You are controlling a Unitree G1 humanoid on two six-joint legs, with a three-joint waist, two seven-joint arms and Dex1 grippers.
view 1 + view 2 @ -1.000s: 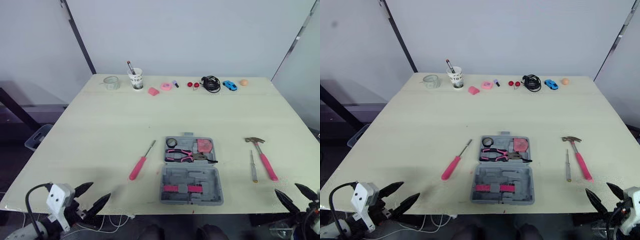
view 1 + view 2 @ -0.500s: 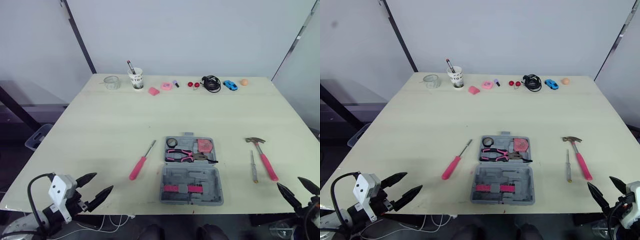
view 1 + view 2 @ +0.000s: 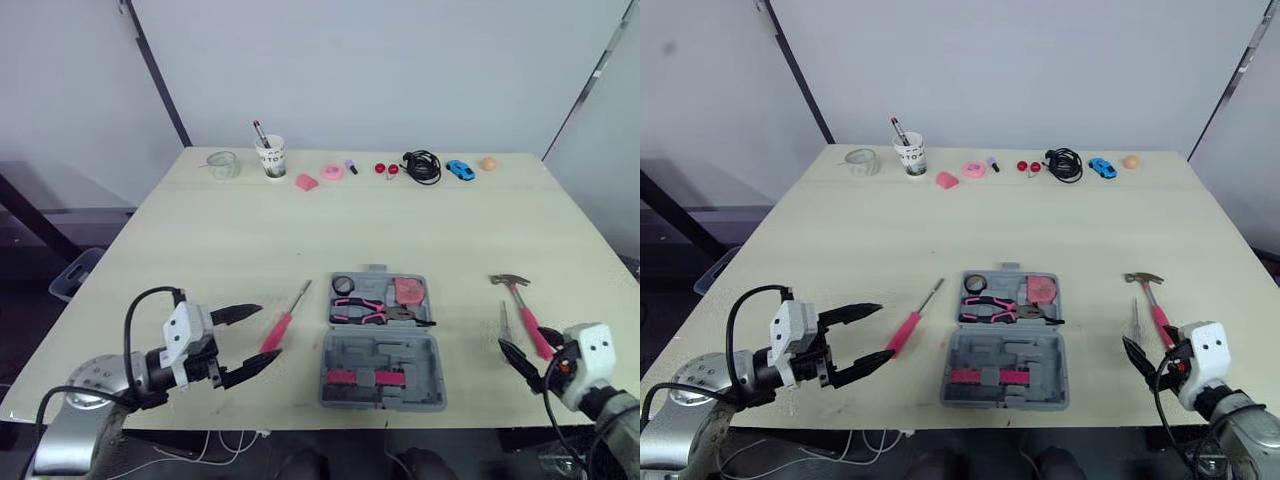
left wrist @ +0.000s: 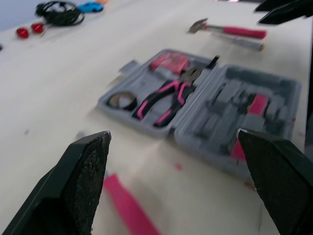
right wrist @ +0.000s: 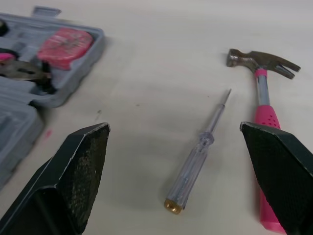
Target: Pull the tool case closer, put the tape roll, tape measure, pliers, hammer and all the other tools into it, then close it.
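The grey tool case (image 3: pixel 382 345) lies open near the table's front edge. Its far half holds the tape roll (image 3: pixel 343 285), the pink-handled pliers (image 3: pixel 370 311) and the pink tape measure (image 3: pixel 408 291). A pink-handled screwdriver (image 3: pixel 282 323) lies just left of the case. My left gripper (image 3: pixel 248 340) is open, its fingers either side of that screwdriver's handle end and well above the table. To the right of the case lie a small clear screwdriver (image 5: pixel 198 156) and the pink-handled hammer (image 5: pixel 266 100). My right gripper (image 5: pixel 173 128) is open, just short of those two.
Along the far edge of the table (image 3: pixel 200 240) stand a glass jar (image 3: pixel 222 164), a paper cup with a pen (image 3: pixel 270 157), pink bits (image 3: pixel 333 172), two red balls (image 3: pixel 386 169), a black cable (image 3: pixel 421 166), a blue toy car (image 3: pixel 459 170) and an orange ball (image 3: pixel 487 164).
Both arms have come forward over the table, the left one also up. The left gripper has moved right to the pink screwdriver; the right gripper has moved in towards the small screwdriver and hammer.
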